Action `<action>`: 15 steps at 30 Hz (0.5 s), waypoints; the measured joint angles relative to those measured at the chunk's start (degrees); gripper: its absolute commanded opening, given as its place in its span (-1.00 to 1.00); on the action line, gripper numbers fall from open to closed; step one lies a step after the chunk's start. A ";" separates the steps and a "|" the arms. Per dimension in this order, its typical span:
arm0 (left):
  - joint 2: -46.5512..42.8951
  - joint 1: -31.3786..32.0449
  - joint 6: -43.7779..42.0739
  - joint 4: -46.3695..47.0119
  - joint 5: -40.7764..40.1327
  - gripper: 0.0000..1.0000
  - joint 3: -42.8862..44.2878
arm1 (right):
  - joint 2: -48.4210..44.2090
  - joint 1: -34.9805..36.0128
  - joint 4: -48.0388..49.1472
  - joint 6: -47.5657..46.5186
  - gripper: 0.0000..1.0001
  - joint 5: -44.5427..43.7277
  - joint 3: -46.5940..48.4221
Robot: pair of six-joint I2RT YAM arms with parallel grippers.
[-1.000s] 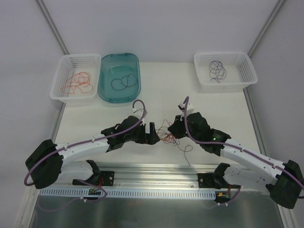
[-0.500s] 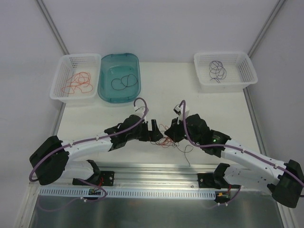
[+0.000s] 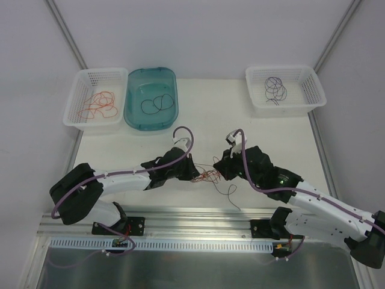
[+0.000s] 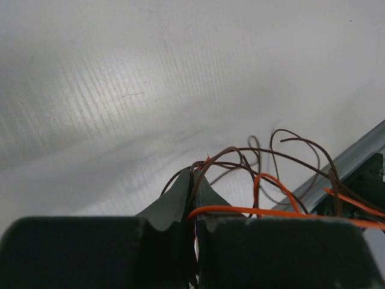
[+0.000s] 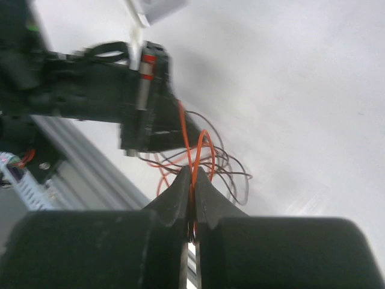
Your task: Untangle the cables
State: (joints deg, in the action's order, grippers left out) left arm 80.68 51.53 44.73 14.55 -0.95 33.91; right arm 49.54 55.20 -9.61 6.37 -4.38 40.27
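Note:
The tangled cables, thin orange-red and dark strands, lie between the two arms near the table's front edge. My left gripper is at the tangle's left side. In the left wrist view it is shut on a dark cable, and an orange cable runs across its right finger. My right gripper is at the tangle's right side. It is shut on an orange cable that loops up from its tips. A loose dark strand trails toward the rail.
At the back left a white basket holds orange cables. Beside it a teal tub holds a black one. A white basket at the back right holds a dark purple one. A metal rail runs along the near edge.
My left gripper has moved right into the tangle and gone from open to shut on a dark cable. The right gripper has stayed shut on the orange cable and shifted slightly.

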 measured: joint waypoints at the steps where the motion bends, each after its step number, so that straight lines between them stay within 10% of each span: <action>1: -0.98 0.26 -0.20 0.00 -0.96 -1.00 0.00 | -0.74 0.07 -1.38 -0.17 -0.99 -1.90 0.02; 15: -32.04 -3.21 -6.27 -9.70 -16.24 -0.97 -3.26 | -6.27 -6.10 -11.85 4.72 -0.95 -15.78 2.34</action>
State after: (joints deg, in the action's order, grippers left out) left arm 48.64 48.31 38.46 4.84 -17.19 30.65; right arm 43.27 49.10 -21.45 11.09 -20.16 42.61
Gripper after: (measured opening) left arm 0.017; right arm 0.032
